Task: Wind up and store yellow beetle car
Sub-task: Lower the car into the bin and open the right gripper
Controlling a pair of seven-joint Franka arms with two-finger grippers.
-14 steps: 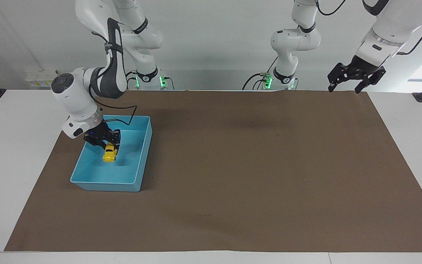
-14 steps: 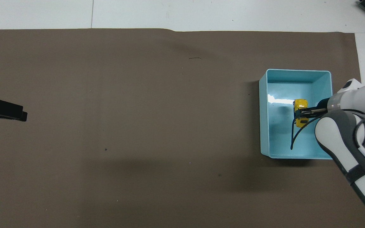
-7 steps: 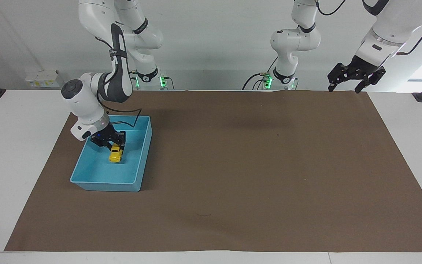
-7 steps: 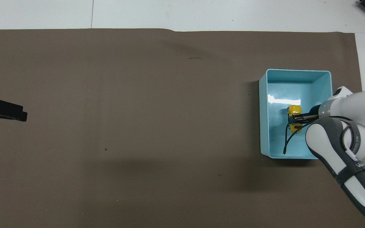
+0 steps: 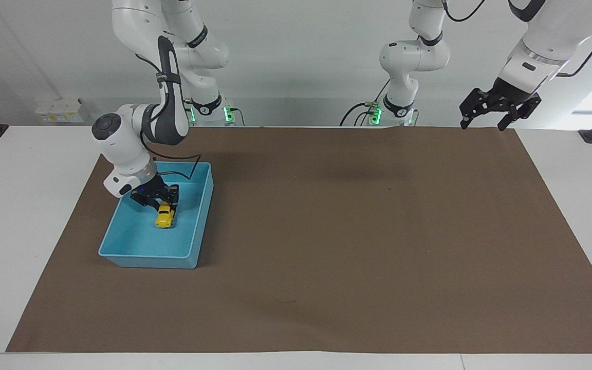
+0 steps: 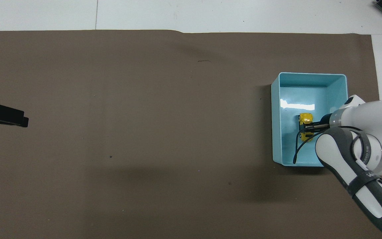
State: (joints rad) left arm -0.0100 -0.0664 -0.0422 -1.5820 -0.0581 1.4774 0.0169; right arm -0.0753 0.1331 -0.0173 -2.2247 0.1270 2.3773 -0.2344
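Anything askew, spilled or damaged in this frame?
Nothing stands out. The right gripper is shut on the yellow beetle car inside the blue bin; the left gripper waits open over the table's edge.

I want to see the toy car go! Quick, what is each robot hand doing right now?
Right end effector: shut on the yellow beetle car, down in the blue bin.
Left end effector: open, holding nothing, waiting over the table's edge.
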